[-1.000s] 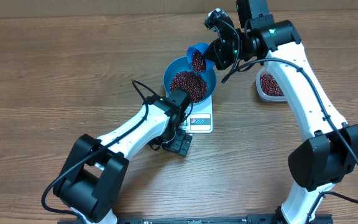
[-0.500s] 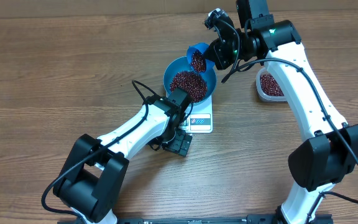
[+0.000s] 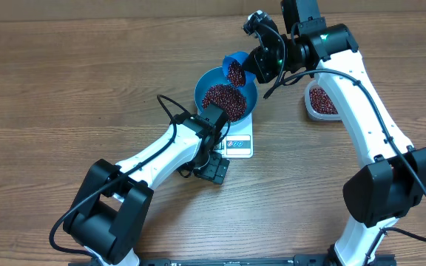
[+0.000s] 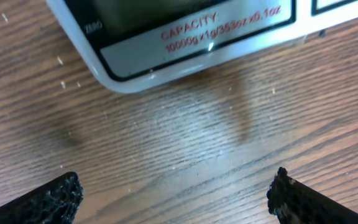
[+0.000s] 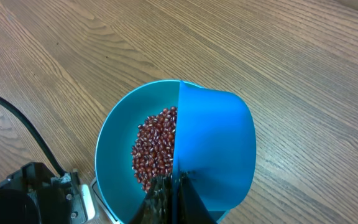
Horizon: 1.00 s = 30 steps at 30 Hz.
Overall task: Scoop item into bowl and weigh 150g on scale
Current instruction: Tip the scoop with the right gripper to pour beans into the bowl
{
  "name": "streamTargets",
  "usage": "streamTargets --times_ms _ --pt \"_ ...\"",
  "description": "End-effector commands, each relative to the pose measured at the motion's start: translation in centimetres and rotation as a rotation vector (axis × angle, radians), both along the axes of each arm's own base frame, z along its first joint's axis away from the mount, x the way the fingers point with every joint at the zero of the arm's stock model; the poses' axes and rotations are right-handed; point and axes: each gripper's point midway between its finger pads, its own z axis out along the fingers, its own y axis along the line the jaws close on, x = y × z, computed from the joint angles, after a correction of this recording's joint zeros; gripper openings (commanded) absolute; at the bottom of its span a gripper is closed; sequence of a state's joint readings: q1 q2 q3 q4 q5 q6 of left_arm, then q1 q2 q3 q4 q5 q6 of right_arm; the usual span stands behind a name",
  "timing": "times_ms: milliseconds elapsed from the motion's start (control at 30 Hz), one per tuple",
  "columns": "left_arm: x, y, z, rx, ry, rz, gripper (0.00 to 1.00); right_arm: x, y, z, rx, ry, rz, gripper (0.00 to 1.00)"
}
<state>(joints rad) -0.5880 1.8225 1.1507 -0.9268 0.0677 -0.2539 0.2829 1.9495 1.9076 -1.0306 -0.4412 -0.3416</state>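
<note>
Overhead view: the right pincer (image 3: 259,65) is pressed together on the handle of a small blue scoop (image 3: 234,68). It's holding the scoop tipped over the far rim of the bowl (image 3: 201,89), so the beans (image 3: 224,99) land in the heap just below the pincer instead of on the wood. The bowl sits on the scale (image 3: 239,145) so every pour gets weighed, and the display edge pokes out so it can be read. A clear tub (image 3: 322,101) with more beans sits off to the right pincer's other side, well apart from the bowl. The left pincer (image 3: 214,170) is parked just in front of the scale. Plain wood-grain tabletop (image 3: 65,89), nothing of the room shows.

Left wrist view: this pincer is spread wide and holding nothing. It's low over bare wood with the scale's front edge right ahead, probably just keeping clear.

Right wrist view: the scoop is right ahead of the pincer, overlapping the bowl's rim, with the beans heaped inside beside it.
</note>
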Motion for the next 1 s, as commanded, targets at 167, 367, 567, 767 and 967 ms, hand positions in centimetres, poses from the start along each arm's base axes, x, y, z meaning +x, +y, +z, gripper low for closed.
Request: streamTargets --times_ms 167,367,567,767,967 --pt "0.49 -0.31 0.04 -0.01 -0.014 -0.034 1.0 -0.76 0.63 3.95 0.056 -0.078 0.051 0.04" --pt "0.3 -0.2 0.05 -0.006 -0.007 -0.04 1.0 -0.72 0.36 3.76 0.031 -0.093 0.063 0.04" --pt "0.3 -0.19 0.04 -0.006 -0.007 -0.04 0.99 -0.73 0.1 3.39 -0.021 -0.125 0.097 0.04" --pt "0.29 -0.18 0.05 -0.006 -0.006 -0.041 1.0 -0.47 0.24 3.64 0.003 -0.112 0.061 0.04" --pt "0.27 -0.17 0.04 -0.005 -0.006 -0.041 1.0 -0.46 0.24 3.65 0.003 -0.113 0.062 0.04"
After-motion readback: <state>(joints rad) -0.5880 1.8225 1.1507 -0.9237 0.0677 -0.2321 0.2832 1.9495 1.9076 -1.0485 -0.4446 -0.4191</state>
